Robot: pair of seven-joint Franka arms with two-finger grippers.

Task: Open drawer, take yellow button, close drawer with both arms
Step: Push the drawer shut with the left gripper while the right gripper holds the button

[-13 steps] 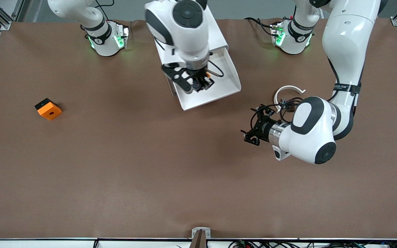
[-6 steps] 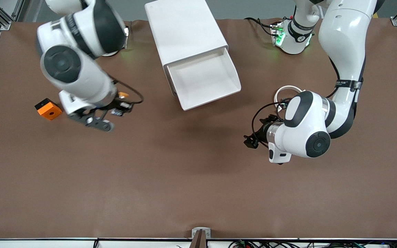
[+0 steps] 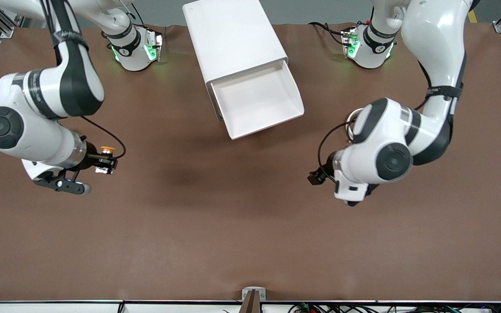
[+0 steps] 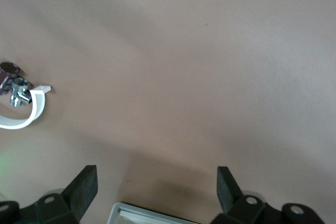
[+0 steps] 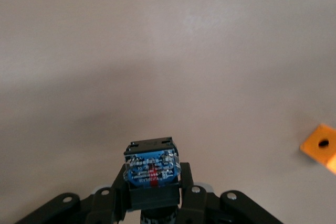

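Observation:
The drawer (image 3: 260, 101) stands pulled out of the white cabinet (image 3: 232, 38), its white tray bare. My right gripper (image 3: 105, 161) hangs over the brown mat toward the right arm's end of the table, shut on the button (image 3: 106, 150), whose orange-red cap shows. In the right wrist view the button (image 5: 151, 167) turns its bluish base to the camera and sits clamped in the right gripper (image 5: 152, 184). My left gripper (image 3: 315, 177) is over the mat beside the drawer toward the left arm's end, largely hidden by its wrist. The left wrist view shows the left gripper (image 4: 156, 186) open with nothing in it.
An orange square block (image 5: 320, 146) with a round hole lies on the mat near the right gripper; the right arm hides it in the front view. A white ring clip (image 3: 351, 119) with small dark parts (image 4: 11, 77) lies by the left arm's wrist.
The right arm has swung from over the open drawer to the right arm's end of the table, carrying the button. The left arm's wrist has turned a little in place.

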